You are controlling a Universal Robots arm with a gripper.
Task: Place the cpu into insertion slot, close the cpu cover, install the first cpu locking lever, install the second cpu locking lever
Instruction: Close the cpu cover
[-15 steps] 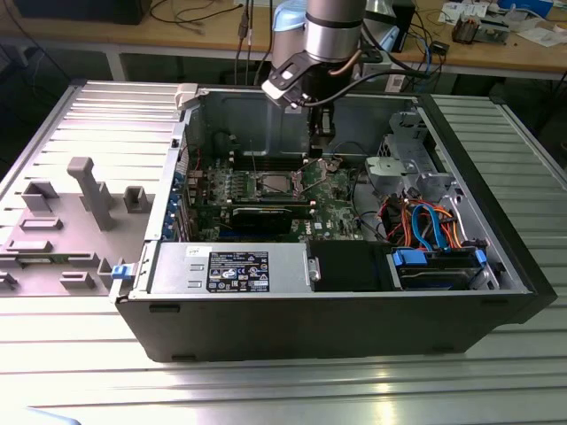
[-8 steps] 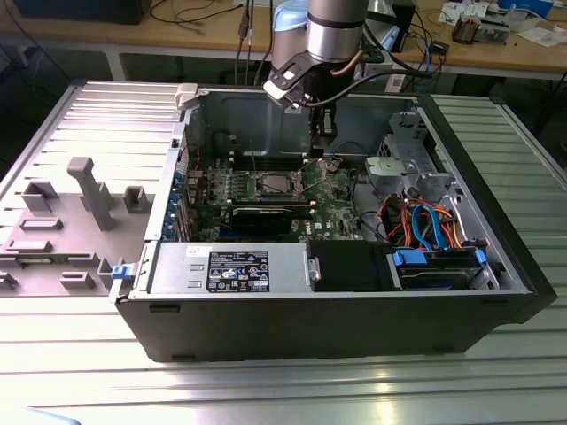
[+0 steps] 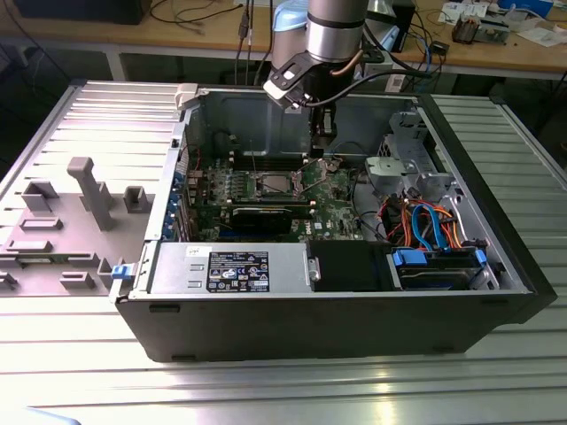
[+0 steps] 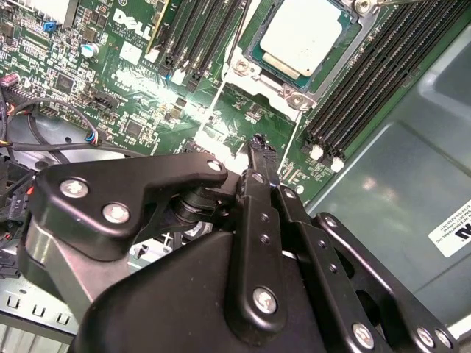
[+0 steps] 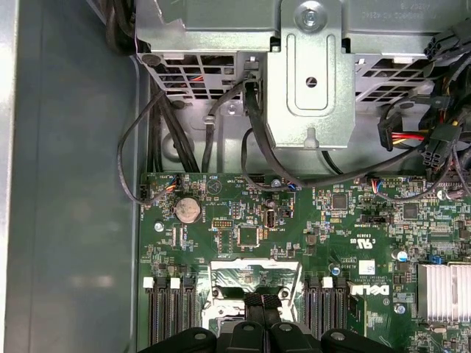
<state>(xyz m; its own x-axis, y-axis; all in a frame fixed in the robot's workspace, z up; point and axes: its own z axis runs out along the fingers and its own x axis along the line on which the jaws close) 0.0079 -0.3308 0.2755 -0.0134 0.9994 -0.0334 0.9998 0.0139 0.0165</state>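
Hovering above green motherboard (image 4: 147,110) | hand (image 4: 257,145) pressed together, pinching nothing | cpu (image 4: 304,33) seated in insertion slot (image 4: 250,68) | cpu lies just beyond the hand's tip, not touching

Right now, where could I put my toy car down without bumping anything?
The ribbed table is bare in front of the computer case and along the exterior view's right of it. Inside the case it's crowded: cables, the motherboard, and the gripper hanging over it.
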